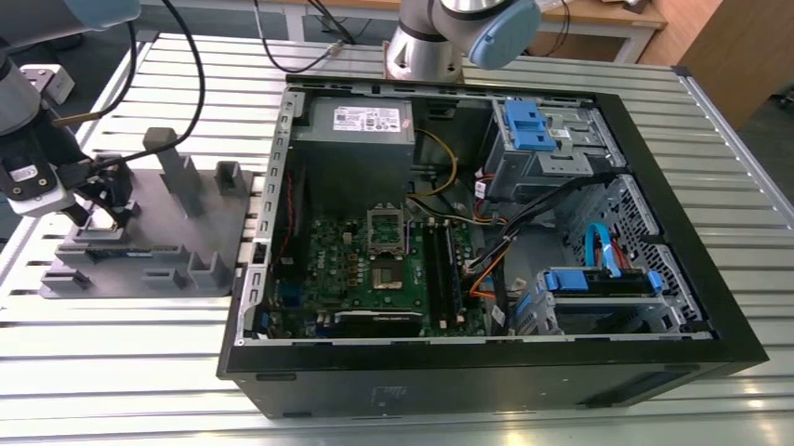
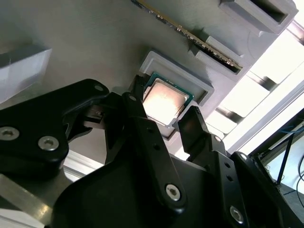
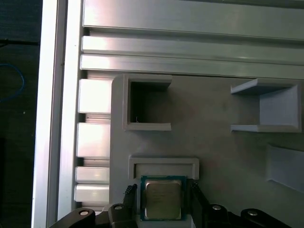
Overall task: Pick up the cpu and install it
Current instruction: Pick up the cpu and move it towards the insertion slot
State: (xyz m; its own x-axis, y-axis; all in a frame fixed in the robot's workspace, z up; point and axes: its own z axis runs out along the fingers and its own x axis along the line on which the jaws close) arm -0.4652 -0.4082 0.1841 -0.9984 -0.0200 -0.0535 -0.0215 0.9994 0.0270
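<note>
So we're at the pickup step here, nothing installed yet. The gripper [image 1: 106, 200] is down over the grey tray [image 1: 186, 223] at the exterior view's left. In both wrist views the cpu [image 3: 163, 198] [image 2: 164, 100] sits flat in its little raised pocket, shiny side up. The fingers [image 3: 130, 195] are spread just wider than the chip, one on each of two opposite edges and just beside them. We can't tell if they're actually touching, and nothing looks clamped. Our take is that the grab calls for closing squarely on those thin edges and keeping the chip level on the way out of the pocket walls, since there isn't much to hold. A memory stick [image 2: 190, 33] stands on edge in a slot nearby on the same tray. The tray sits on a slatted aluminium counter [image 1: 125, 353] right beside the open computer case [image 1: 694, 307]. Its motherboard [image 1: 348, 269] faces up and the socket [image 1: 387, 232] sits well apart from the gripper. A wooden desk [image 1: 596, 14] runs along the back.
</note>
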